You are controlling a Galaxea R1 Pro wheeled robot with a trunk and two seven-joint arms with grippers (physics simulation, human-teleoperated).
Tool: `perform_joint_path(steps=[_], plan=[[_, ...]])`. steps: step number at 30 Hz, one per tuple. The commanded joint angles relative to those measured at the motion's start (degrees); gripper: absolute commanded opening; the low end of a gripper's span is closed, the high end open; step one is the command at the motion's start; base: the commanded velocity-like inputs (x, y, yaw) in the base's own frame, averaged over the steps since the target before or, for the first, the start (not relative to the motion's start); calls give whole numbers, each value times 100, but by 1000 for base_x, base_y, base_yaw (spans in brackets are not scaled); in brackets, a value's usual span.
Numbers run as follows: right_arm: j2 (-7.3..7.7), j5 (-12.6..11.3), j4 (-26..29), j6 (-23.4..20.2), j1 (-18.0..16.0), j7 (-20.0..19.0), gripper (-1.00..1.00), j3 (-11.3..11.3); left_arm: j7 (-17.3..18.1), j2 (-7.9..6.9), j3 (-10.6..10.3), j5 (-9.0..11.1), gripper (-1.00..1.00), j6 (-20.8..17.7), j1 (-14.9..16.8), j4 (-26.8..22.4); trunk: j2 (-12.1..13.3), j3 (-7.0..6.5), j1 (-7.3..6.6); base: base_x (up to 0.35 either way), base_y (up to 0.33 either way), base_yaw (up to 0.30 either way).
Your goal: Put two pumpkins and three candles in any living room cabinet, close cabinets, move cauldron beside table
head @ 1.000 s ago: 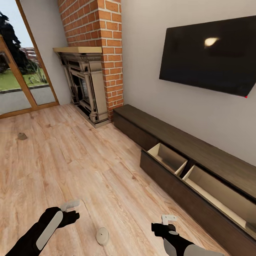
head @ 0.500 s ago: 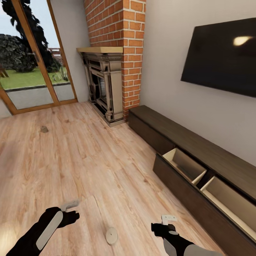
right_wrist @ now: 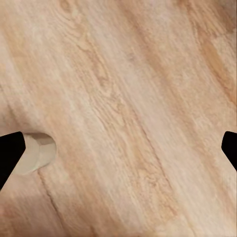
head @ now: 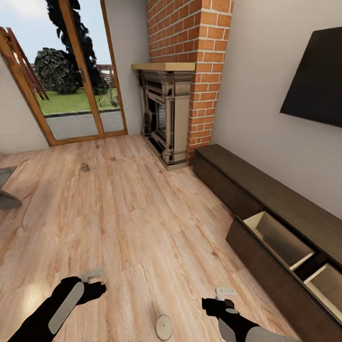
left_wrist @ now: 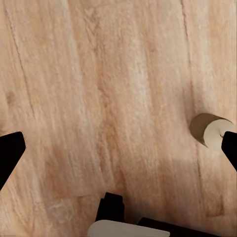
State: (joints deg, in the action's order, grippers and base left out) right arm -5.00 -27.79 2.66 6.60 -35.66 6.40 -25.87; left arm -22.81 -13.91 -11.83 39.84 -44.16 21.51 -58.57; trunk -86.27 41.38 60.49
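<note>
The task looks early. Two candles show, both on the floor: one lying near, between the arms (head: 164, 327), one far left toward the glass door (head: 85, 167). The cabinet (head: 266, 199) along the right wall has two drawers open, seemingly empty. Left hand (head: 92, 274) and right hand (head: 224, 290) are spread, holding nothing.
</note>
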Motion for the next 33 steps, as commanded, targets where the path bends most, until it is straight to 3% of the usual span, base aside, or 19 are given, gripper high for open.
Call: perform_joint_path(steps=[1, 19, 26, 33], plan=[[-1, -52, -2, 17, -3, 19, 100, -50, -57, -6, -21, 59, 100, -5, 4, -5, -3, 5, 0, 11, 5, 291], [-1, -52, -2, 17, -3, 19, 100, -52, -57, -6, -21, 66, 100, -1, 5, -5, -3, 5, 0, 3, 1, 290], [-1, -52, -2, 17, -3, 11, 100, -57, -57, -6, -24, 51, 100, 3, 4, -5, -3, 5, 0, 202, 85, 290], [-1, -52, -2, 17, -3, 10, 100, -58, -57, -6, -24, 58, 100, 4, 6, -5, -3, 5, 0, 102, 30, 92]])
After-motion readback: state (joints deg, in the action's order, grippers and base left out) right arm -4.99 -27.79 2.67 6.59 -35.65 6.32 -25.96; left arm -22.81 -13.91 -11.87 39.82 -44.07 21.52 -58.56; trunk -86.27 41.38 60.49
